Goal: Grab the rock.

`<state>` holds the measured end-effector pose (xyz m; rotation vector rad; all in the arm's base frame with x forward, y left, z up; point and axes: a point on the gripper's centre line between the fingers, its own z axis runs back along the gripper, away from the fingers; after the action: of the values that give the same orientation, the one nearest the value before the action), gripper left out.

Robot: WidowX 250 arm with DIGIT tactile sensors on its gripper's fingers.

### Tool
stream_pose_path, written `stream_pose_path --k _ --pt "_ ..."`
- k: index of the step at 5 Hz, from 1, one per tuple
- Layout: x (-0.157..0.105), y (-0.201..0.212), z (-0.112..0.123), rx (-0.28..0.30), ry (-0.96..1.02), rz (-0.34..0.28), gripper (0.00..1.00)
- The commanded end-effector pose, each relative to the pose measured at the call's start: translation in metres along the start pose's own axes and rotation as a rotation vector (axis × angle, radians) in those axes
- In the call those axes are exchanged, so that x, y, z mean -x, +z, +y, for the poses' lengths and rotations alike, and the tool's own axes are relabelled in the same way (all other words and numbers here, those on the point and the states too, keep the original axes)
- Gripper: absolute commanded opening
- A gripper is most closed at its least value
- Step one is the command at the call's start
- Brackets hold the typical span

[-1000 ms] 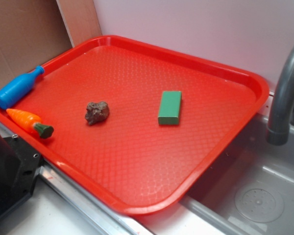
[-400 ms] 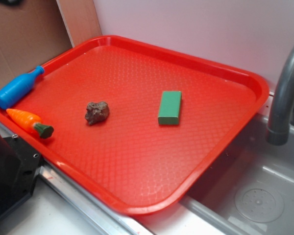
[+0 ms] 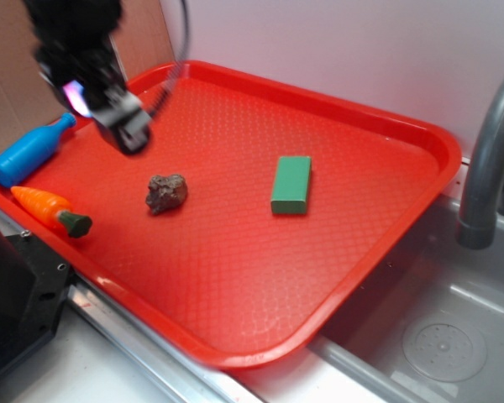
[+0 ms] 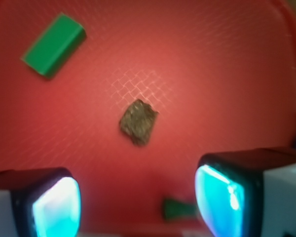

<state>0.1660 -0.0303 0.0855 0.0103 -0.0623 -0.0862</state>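
The rock [image 3: 166,193] is a small lumpy brown-grey stone lying on the red tray [image 3: 336,277], left of its middle. It also shows in the wrist view [image 4: 138,122], ahead of the gripper and between the two fingers' lines. My gripper [image 3: 128,128] hangs in the air above the tray's left part, up and left of the rock, not touching it. In the wrist view the gripper [image 4: 138,202] is open and empty, its two fingers wide apart with cyan pads [image 4: 56,207].
A green rectangular block [image 3: 291,184] lies right of the rock in the exterior view, up and left of it in the wrist view [image 4: 54,44]. A blue toy bottle [image 3: 29,150] and an orange toy carrot [image 3: 50,211] lie at the tray's left edge. A sink [image 3: 437,336] with a grey faucet [image 3: 491,151] is at the right.
The gripper has come into the exterior view from the upper left and now hangs over the tray's left part. The rock and other things have not moved.
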Motion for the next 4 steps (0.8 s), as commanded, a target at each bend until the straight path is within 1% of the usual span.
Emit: stream_pose_path --k 1,2,3,4 --pt "-0.018 -0.047 0.007 0.005 -0.020 -0.012 1.00" --pt "-0.014 -0.058 0.003 0.020 -0.016 -0.002 1.00" --pt "-0.018 -0.071 -0.001 0.023 -0.028 0.013 1.00" --pt "-0.017 -0.070 0.001 0.008 0.000 0.013 0.00"
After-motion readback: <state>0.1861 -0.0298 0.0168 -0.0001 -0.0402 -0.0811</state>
